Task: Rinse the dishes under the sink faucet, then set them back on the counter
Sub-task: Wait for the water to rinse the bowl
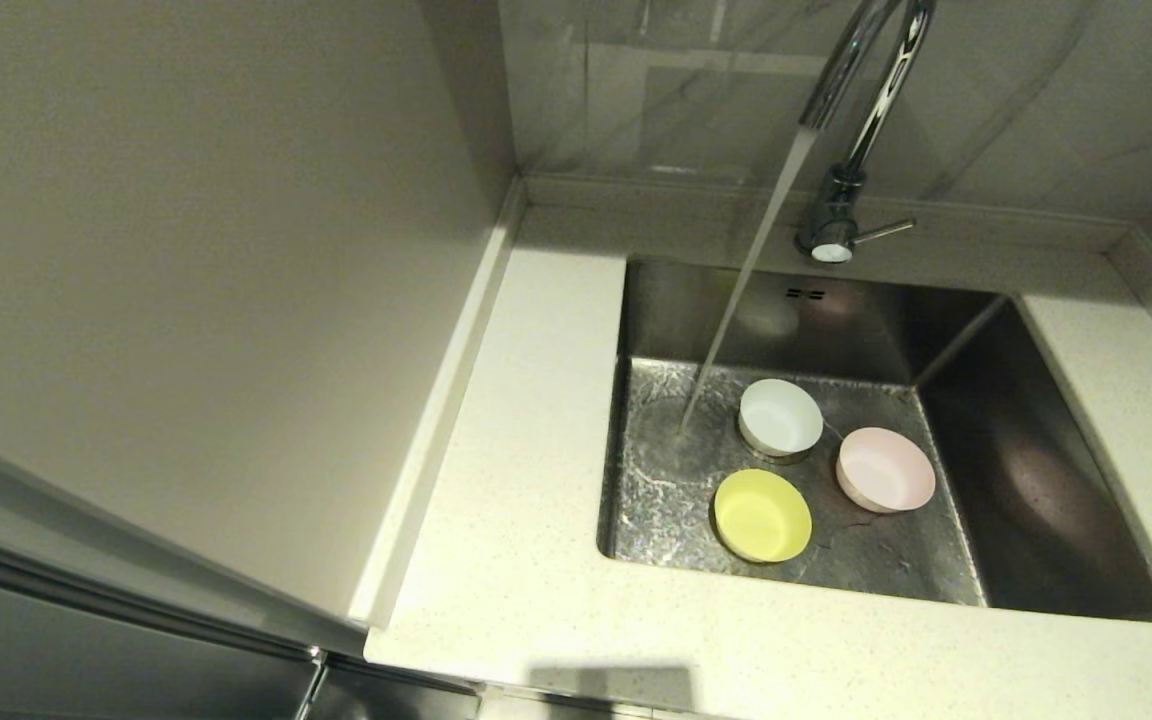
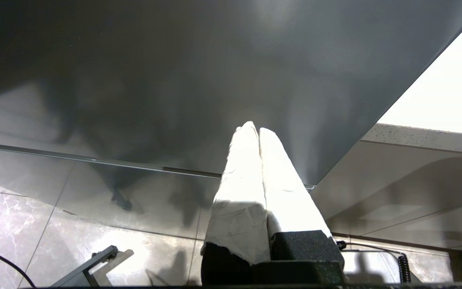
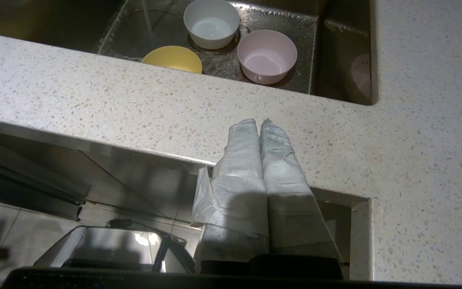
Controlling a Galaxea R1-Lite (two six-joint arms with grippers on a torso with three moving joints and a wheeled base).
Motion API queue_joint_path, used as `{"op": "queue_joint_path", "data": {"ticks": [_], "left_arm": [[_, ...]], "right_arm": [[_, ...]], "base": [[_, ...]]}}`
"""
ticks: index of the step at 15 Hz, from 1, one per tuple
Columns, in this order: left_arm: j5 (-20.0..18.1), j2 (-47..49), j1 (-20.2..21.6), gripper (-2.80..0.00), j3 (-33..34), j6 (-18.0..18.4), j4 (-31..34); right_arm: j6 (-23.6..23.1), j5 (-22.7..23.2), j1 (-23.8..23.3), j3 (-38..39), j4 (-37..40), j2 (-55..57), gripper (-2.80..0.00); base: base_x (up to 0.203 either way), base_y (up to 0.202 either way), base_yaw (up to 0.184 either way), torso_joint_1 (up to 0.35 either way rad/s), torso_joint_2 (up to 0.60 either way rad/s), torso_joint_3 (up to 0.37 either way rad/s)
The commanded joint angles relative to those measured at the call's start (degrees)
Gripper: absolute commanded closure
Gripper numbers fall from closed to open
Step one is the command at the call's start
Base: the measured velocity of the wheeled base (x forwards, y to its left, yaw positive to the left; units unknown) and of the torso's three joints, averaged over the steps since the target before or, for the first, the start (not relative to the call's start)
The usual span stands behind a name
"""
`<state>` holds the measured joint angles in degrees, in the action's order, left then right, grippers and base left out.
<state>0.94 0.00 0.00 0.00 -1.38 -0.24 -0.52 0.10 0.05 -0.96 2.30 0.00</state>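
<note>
Right gripper, fingers pressed together, is hovering before the counter; left gripper, likewise closed, is parked low. Advisable: spread wide, pinch one bowl's rim under the running faucet.

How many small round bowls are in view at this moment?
3, all upright on the floor of the stainless-steel sink: the white bowl nearest the running stream, the pale pink bowl to its right, the yellow bowl nearest the front. None appears hidden.
</note>
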Motion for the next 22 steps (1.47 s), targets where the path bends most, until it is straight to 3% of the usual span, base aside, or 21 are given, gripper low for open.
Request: {"op": "queue_joint_path", "data": {"ticks": [1,22], "left_arm": [[0.0,-0.1,0.0,0.0,0.0,0.0,0.0],[0.0,-0.1,0.0,0.0,0.0,0.0,0.0]], "right_arm": [[0.0,0.0,0.0,0.0,0.0,0.0,0.0],[0.0,0.1,0.0,0.0,0.0,0.0,0.0]], "base": [[0.0,0.0,0.0,0.0,0.0,0.0],[0.0,0.0,0.0,0.0,0.0,0.0]]}}
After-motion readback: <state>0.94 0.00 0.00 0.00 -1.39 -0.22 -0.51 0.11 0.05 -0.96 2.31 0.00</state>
